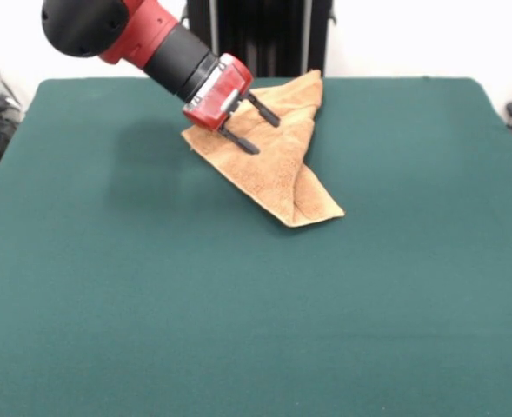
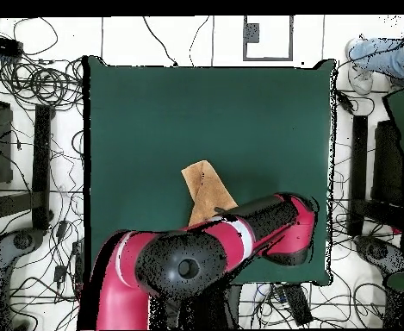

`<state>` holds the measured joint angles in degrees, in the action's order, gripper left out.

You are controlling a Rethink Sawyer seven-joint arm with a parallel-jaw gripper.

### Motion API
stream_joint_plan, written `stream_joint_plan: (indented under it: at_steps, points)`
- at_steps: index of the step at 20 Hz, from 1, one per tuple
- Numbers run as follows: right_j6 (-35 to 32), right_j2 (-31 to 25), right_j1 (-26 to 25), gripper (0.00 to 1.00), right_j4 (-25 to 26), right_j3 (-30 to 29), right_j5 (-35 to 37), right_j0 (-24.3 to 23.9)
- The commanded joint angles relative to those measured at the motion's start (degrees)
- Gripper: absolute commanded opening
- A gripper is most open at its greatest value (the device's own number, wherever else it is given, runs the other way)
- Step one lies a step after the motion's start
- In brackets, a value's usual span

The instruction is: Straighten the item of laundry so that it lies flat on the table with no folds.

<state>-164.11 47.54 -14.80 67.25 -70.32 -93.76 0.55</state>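
Note:
The item of laundry (image 1: 282, 169) is an orange-tan towel folded over itself into a rough triangle on the far middle of the green table (image 1: 151, 304). One point of the towel reaches toward the near right, and a fold line runs along its right side. My gripper (image 1: 266, 135) comes in tilted from the upper left, open, with its two black fingers (image 1: 241, 141) spread just over the towel's left part. Nothing is held between them. From overhead the towel (image 2: 207, 190) pokes out from under the red arm (image 2: 239, 237), which hides the gripper.
Bare green table (image 2: 153, 112) stretches to the left, right and front of the towel. Cables and stands crowd the floor around the table. A person's leg and shoe (image 2: 379, 53) show past the table's corner in the overhead view.

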Motion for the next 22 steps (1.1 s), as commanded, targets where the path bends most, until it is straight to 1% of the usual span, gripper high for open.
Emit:
stream_joint_plan:
  at_steps: [1, 8, 12, 13, 15, 16, 18, 19, 22]
  points:
    - [1.0, -6.6, -6.0, 1.00, -4.0, 0.9, 20.3, 2.2]
    - [1.6, -6.7, -6.5, 1.00, -4.1, 1.5, 20.6, 2.1]
    - [0.0, -6.5, -7.0, 1.00, -3.2, 2.0, 20.5, 2.4]
    - [-2.4, -6.6, -7.6, 1.00, -2.1, 2.6, 20.0, 2.6]
    - [-5.5, -6.8, -8.6, 1.00, -0.3, 3.9, 19.1, 2.8]
    - [-6.0, -6.9, -8.8, 1.00, 0.0, 4.3, 18.9, 2.8]
    - [-9.4, -6.9, -9.6, 1.00, 1.9, 5.5, 17.9, 3.0]
    - [-15.1, -6.6, -10.6, 1.00, 4.2, 6.6, 17.2, 3.7]
    - [-26.3, -4.7, -12.6, 1.00, 8.4, 8.2, 17.3, 5.7]
